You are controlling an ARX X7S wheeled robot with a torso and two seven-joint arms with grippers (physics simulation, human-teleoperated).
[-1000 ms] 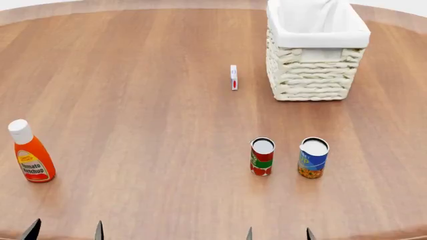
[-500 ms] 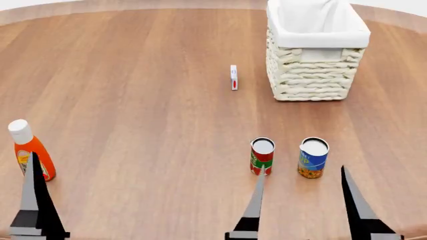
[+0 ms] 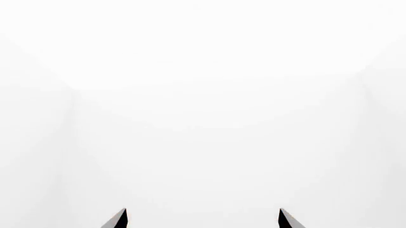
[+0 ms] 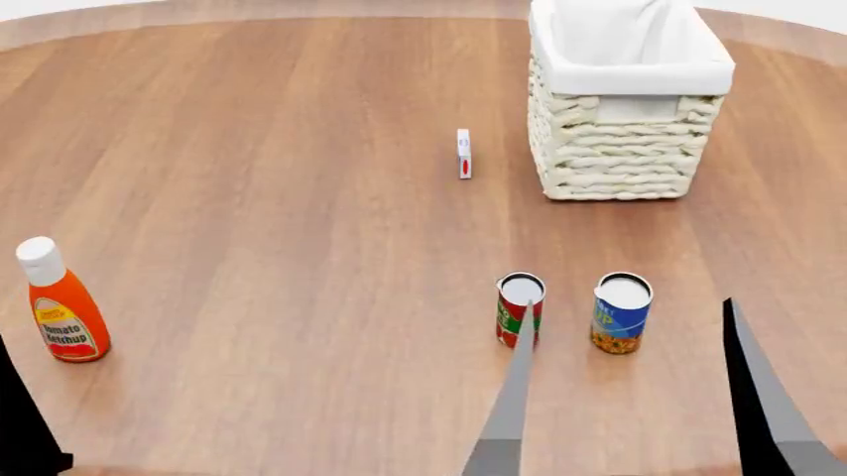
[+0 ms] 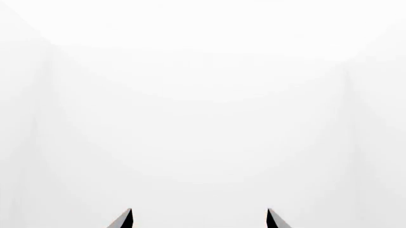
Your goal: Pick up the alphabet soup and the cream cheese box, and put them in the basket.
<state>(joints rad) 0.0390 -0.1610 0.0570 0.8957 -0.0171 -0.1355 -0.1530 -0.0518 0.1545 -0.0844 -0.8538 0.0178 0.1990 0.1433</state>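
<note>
The alphabet soup (image 4: 621,313), a blue and yellow can with a white top, stands upright at the table's near right. In the head view my right gripper (image 4: 626,305) is open, its two fingertips rising wide apart on either side of the can, nearer the camera. The cream cheese box (image 4: 463,154) stands on edge mid-table, just left of the basket (image 4: 622,149). One finger (image 4: 20,416) of my left gripper shows at the head view's lower left edge. Both wrist views show only blank white beyond the spread tips of the left gripper (image 3: 203,210) and the right gripper (image 5: 199,209).
A red-and-green can (image 4: 519,310) stands just left of the soup, partly behind my right gripper's left finger. A ketchup bottle (image 4: 60,302) stands at the near left. The round wooden table (image 4: 265,198) curves away at the back.
Both grippers have risen and spread outward. The right one's fingers now stand higher and further right, flanking the soup. The left one slid left, mostly out of the head view.
</note>
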